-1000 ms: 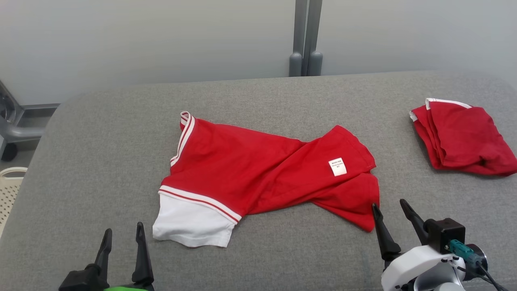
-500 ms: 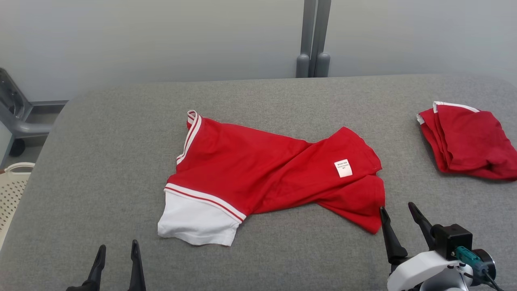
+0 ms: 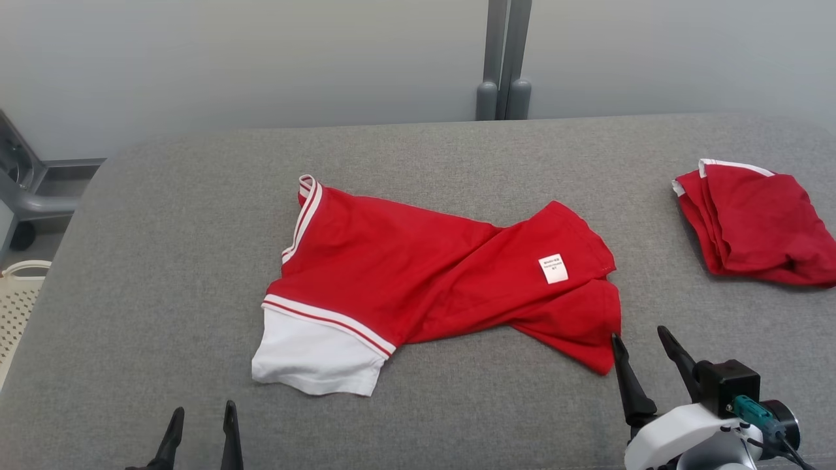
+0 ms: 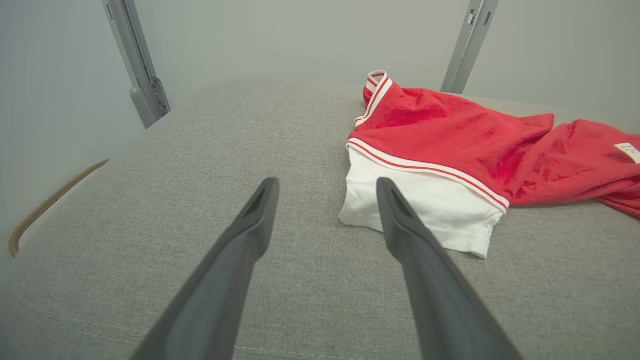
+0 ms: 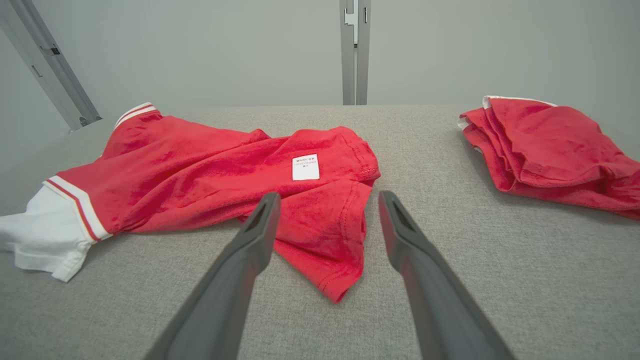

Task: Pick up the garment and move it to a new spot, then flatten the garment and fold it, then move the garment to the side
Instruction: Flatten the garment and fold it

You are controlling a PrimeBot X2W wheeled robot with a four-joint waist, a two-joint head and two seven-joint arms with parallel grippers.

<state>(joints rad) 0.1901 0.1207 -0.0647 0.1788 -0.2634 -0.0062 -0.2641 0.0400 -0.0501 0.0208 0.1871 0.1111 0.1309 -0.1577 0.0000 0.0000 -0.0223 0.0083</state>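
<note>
Print on the label (image 3: 553,268) is too small to read; the folded cloth (image 3: 757,225) runs past the right edge.

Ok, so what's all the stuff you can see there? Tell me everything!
shirt: one, red with a white end and stripes, crumpled in the middle of the table
label: one, white, on the shirt's right part
folded cloth: one, red with white trim, on the table's far right
table: one, grey fabric top, under both
basket: one, cream, past the table's left edge
posts: two, grey, side by side behind the table
left hand: one, dark fingers, open and empty, over the table's near left
right hand: one, dark fingers, open and empty, close to the shirt's right end
</note>
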